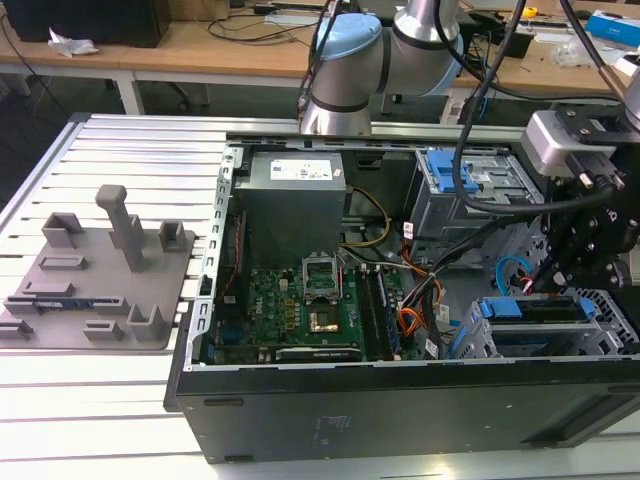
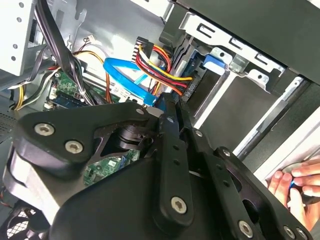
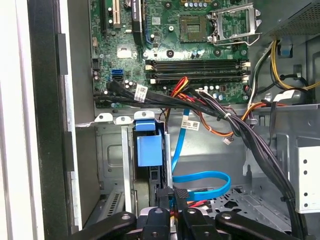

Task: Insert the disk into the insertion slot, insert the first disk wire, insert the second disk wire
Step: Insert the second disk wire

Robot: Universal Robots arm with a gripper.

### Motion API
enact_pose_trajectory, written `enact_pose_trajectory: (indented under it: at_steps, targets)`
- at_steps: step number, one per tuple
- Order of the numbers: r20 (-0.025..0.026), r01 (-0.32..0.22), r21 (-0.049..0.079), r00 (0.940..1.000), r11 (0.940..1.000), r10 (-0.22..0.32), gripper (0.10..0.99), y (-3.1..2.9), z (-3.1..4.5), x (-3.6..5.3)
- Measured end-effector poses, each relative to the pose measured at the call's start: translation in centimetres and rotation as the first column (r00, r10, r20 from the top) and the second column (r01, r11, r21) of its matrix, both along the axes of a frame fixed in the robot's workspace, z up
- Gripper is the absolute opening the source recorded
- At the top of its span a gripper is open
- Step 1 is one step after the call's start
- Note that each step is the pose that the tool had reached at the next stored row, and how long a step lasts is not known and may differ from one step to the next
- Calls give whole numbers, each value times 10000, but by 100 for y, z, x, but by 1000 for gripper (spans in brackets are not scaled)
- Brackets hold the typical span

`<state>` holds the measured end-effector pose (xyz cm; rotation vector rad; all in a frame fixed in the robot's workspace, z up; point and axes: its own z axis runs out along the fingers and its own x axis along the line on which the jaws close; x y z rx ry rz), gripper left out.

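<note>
One black two-fingered claw (image 3: 173, 192) of the robot arm hangs inside an open black steel computer case (image 1: 400, 410), near the case's edge at the exterior view's right. Its fingers (image 3: 165, 194) are drawn to a narrow gap on the end of one smooth light-blue flat cable (image 3: 210, 177), which bends in a single loop just beside them.

One silver hard drive in a bright blue plastic caddy (image 3: 149, 150) sits on edge inside one grey perforated sheet-metal drive cage (image 1: 612, 325), hard against the case's near wall. One bundle of red, yellow and dark wires (image 2: 165, 65) runs to a small black connector that lies against the drive's end. Whether it is fully seated cannot be told.

Room is tight around the claw. Thick black cable runs cross above the cage, and one larger grey bay box with a blue latch (image 1: 470, 185) stands just behind it. The green motherboard (image 1: 290, 300) lies open towards the middle of the case.

Outside the case, at the exterior view's left, one grey moulded fixture plate (image 1: 90, 290) rests on the slatted aluminium table (image 1: 100, 400), with bare slats in front of and behind it. One person's hand (image 2: 295, 182) shows beyond the case's edge in the second wrist view.
</note>
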<state>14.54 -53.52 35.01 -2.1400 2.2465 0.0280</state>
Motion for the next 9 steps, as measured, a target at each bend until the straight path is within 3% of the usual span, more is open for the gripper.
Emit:
enact_pose_trajectory:
  at_steps: [9]
  targets:
    - [0, 0, 0, 10000, 10000, 0, 161, -40, -5, 0]
